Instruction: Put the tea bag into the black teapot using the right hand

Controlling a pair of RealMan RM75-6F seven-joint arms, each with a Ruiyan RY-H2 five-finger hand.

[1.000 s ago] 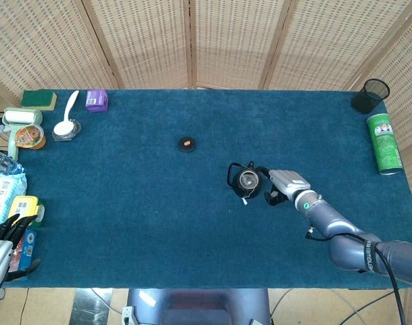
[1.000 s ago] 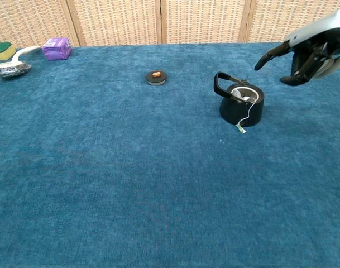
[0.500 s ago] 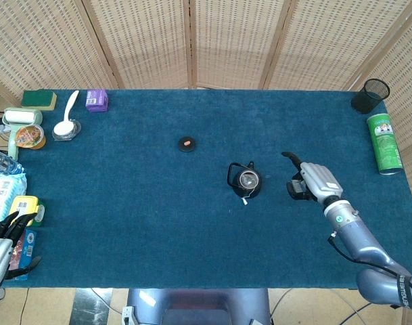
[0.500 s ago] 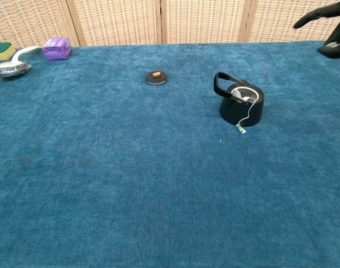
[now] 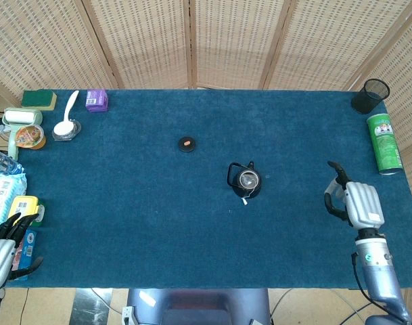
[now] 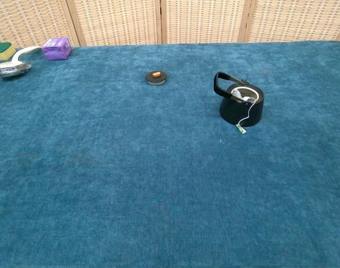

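Observation:
The black teapot (image 5: 246,180) (image 6: 241,104) stands lidless right of the table's middle. The tea bag (image 6: 244,97) lies inside it, with its string over the rim and the tag (image 6: 240,129) on the cloth in front. My right hand (image 5: 353,201) is well to the right of the pot, near the table's right edge, with its fingers apart and nothing in them. My left hand (image 5: 4,252) hangs off the front left corner, fingers spread and holding nothing. The chest view shows neither hand clearly.
The teapot's lid (image 5: 187,143) (image 6: 156,77) lies behind and left of the pot. A green can (image 5: 384,143) and a black mesh cup (image 5: 371,95) sit at the far right. A purple box (image 5: 96,100), a sponge (image 5: 39,99), a spoon (image 5: 67,112) and packets crowd the left edge.
My right hand has drawn away from the teapot to the right and towards the front edge, leaving the chest view. The tea bag stays in the pot.

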